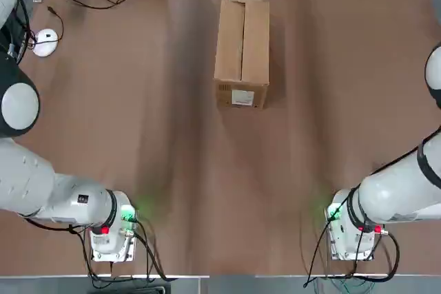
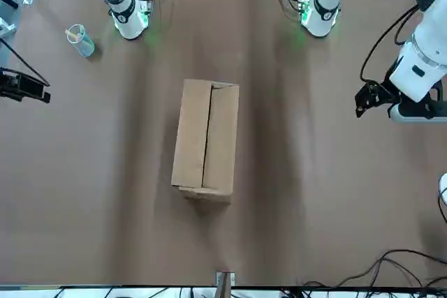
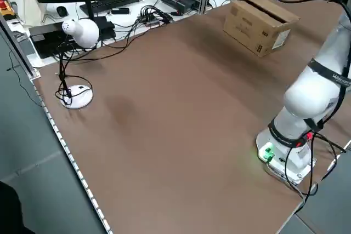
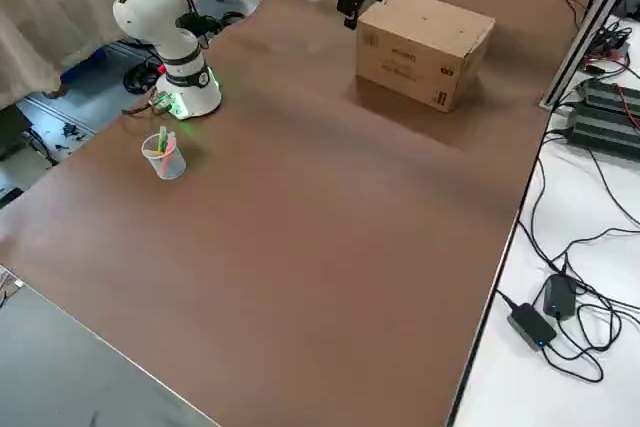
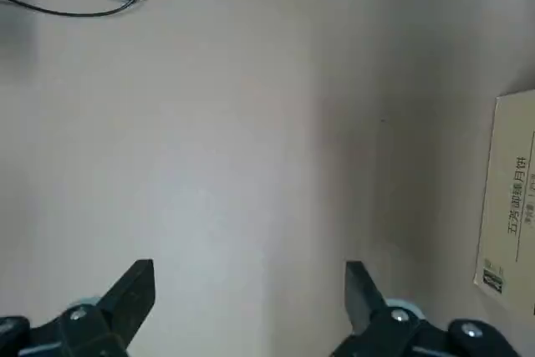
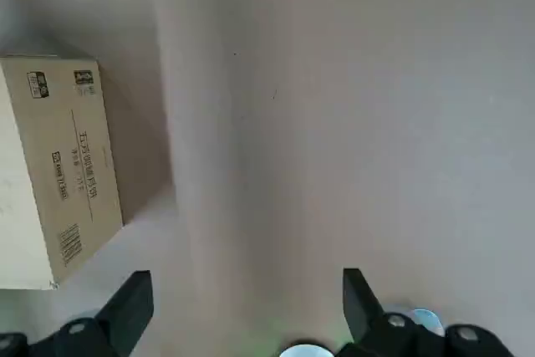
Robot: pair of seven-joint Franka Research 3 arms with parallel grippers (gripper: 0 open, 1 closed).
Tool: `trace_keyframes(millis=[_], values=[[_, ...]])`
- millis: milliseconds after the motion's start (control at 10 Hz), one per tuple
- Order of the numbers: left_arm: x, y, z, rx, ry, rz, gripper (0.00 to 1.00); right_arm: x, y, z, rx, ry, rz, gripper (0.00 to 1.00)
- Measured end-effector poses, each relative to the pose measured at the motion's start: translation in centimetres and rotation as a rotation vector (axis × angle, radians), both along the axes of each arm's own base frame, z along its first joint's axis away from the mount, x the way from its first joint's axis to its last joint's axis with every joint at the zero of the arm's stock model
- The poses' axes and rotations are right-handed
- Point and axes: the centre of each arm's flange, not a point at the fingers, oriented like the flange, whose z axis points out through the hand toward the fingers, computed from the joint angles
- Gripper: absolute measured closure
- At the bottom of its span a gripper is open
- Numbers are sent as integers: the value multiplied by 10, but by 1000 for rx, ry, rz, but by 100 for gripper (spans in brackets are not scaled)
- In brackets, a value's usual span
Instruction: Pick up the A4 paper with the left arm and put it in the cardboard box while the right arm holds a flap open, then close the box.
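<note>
Nearest the bases: left gripper [image 5: 249, 277] with fingers spread wide over bare table, holding nothing, off to one side of the cardboard box [image 1: 242, 49]. Right gripper [image 6: 247, 286] likewise wide apart and empty, off to the box's other side, well clear of it.

Farther out, mid-table: the box itself, lying flat, both long flaps folded down and meeting along a centre seam, white label [image 1: 242, 98] on the end facing the bases. No A4 paper anywhere in sight; possibly shut inside the box, impossible to tell.

Probably light, stiff corrugated board, flaps hinging easily at their creases; best taken by a flap's free long edge at the seam. Likely to slide if pushed sideways.

Clearest in the left side view: a white desk lamp far to the box's left. Only in the front and right side views: a clear cup [image 2: 80, 40] on the box's right-arm side. Printed lettering on the box's long sides readable only from the wrist cameras.
</note>
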Motion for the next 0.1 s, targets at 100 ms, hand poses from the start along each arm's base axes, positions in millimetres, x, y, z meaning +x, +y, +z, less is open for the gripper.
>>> trace_keyframes(millis=[100], values=[[0,0,0,0,0,0,0,0,0,0,0,0,0,0]])
